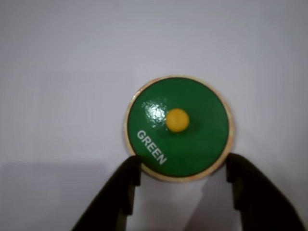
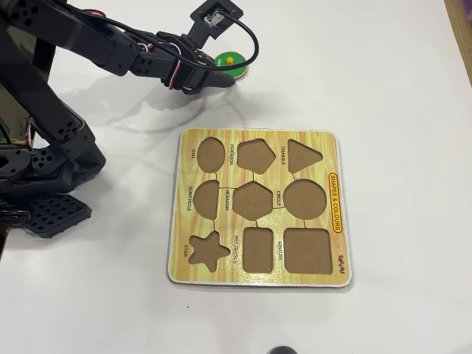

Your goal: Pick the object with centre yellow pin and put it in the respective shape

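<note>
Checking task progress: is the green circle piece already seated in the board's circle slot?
No, in the overhead view the green circle piece lies on the table beyond the puzzle board, whose circle slot is empty.

disc point(image 2: 231, 61) on table point(image 2: 398, 88), beyond board point(image 2: 259, 206)

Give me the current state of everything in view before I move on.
green circle piece: flat on the table, outside the board, yellow pin up, not lifted.
yellow pin: upright at the piece's centre, ungripped.
gripper: open, one finger at each side of the piece's near edge.
puzzle board: flat on the table, all nine cut-outs empty.
circle cut-out: empty.
</note>
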Motion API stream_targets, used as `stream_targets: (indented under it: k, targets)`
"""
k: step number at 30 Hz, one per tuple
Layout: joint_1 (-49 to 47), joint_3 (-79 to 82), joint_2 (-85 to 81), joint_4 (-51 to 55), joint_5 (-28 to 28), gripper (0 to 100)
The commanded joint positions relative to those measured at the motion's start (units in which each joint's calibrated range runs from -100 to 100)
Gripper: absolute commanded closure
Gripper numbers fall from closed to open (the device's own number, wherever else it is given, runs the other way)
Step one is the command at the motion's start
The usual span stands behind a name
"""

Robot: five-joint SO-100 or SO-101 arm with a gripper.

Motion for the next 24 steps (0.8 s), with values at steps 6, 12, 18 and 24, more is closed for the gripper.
stream_targets:
  k: [6,12,18,24]
  targets:
    - [0.4,-1.6,-3.5,-1.8,0.0,80]
    - [0.6,-0.9,-5.6,-5.0,0.1,80]
    - [0.7,-0.6,-5.4,-4.1,0.2,80]
    - [0.7,-0.7,-2.7,-4.9,0.2,80]
